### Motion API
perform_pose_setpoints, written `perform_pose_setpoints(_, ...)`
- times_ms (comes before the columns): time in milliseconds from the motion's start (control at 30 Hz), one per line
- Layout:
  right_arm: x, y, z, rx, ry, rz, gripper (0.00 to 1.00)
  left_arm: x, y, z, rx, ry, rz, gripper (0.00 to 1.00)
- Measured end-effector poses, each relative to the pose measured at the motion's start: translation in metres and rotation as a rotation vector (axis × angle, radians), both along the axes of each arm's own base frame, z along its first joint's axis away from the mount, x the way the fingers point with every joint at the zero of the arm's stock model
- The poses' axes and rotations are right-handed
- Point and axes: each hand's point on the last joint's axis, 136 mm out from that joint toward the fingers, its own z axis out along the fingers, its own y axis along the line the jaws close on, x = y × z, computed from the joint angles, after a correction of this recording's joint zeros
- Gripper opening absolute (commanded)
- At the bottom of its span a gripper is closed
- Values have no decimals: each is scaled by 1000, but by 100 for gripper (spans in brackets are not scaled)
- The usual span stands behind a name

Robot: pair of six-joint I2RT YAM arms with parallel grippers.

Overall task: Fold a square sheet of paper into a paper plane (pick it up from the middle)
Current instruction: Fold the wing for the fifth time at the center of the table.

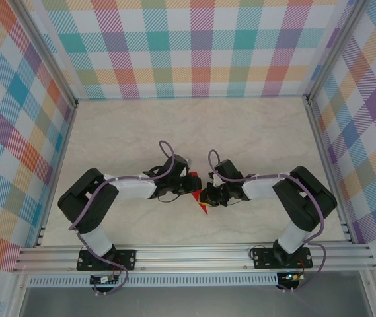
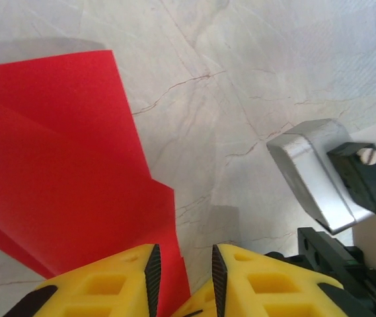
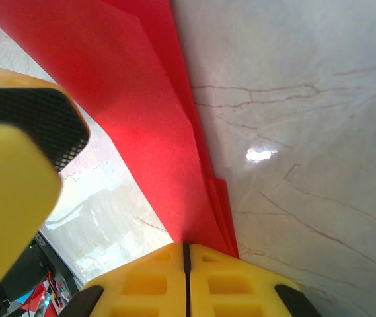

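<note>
The left pincer (image 2: 182, 267) stands narrow, its yellow jaws a little apart, and the near edge of the red paper (image 2: 55, 172) runs down into the gap against one pad. Bare bench (image 2: 260, 79) shows through the rest of that gap, so I judge that this pincer steadies the sheet more than it clamps it; whether the pad truly presses the paper I cannot tell. Ahead of this pincer and off to one side, the paper spreads wide and is plainly part-folded: a broad flap lies over a lower layer, a faint crease slants across it, and its long straight edge ends in a stepped corner just ahead of the jaws. It is a bright, matt red with crisp edges. A grey shadow (image 2: 42, 49) beyond its far edge suggests that this part is lifted off the bench. From above, the paper sits between the two pincers, with a pointed tip poking out toward the near edge of the bench. The right pincer (image 3: 186, 264) is closed hard on the paper, jaws pressed together so that only a thin seam shows, and several red layers rise out of that seam, fanned slightly along their edges. That firm grip probably keeps the stacked layers from slipping while the fold is set.
</note>
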Motion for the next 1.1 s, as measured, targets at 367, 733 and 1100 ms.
perform_pose_setpoints(367, -1, -1, 0, 0, -1, 0, 5, 4, 8, -23, 29, 28, 20, 22)
perform_pose_setpoints(733, -1, -2, -1, -2, -9, -5, 3, 8, 11, -25, -14, 56, 13, 20)
perform_pose_setpoints(1100, 0, -3, -1, -2, -19, -8, 3, 21, 19, -22, -16, 45, 26, 23)
